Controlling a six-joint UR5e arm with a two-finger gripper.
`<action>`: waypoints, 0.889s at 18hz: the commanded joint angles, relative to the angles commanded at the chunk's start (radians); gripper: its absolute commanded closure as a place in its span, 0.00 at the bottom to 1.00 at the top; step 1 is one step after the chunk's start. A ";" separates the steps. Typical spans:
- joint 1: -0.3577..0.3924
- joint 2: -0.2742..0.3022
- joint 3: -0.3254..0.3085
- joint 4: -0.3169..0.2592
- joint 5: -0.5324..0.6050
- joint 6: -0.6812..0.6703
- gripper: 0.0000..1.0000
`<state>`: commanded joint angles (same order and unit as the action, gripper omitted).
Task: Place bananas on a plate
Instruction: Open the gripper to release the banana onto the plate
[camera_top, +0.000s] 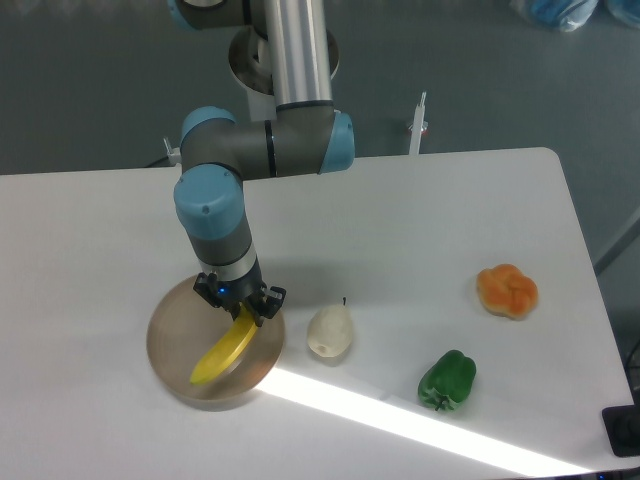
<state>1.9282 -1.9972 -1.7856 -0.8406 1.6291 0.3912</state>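
**Banana at the plate, tool at its upper end**

Seen from the single fixed camera, the banana (225, 352) lies slanted across the plate (170, 345), its lower tip toward the near rim and its upper end under the tool (240, 305). The tool's two fingers sit close on either side of that upper end and seem to be gripping it, though whether the fruit's weight already rests on the plate cannot be told from this angle.

By the look of it, the banana is light, curved and fairly stiff, with a smooth skin that could slip or bruise under a hard squeeze. Taken near one end as it is, it would tend to swing or droop; a hold nearer the middle would balance better. For letting go, the end grip matters little, since the plate is wider than the fruit is long.

The plate has only a low rim, so the banana could roll or slide off if dropped askew. Room is good: the pear (329, 332) stands just beside the plate's right edge, the nearest thing to avoid on lifting away. The green pepper (446, 380) and the orange pepper (506, 290) are well apart, to the right on the worktop (420, 210). Straight up looks the safest way out.
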 joint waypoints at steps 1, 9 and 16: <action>0.000 0.002 0.002 0.000 -0.002 -0.003 0.80; -0.006 -0.041 0.018 0.029 0.000 -0.003 0.79; -0.006 -0.052 0.020 0.034 0.000 0.008 0.78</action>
<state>1.9221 -2.0494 -1.7656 -0.8069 1.6291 0.3988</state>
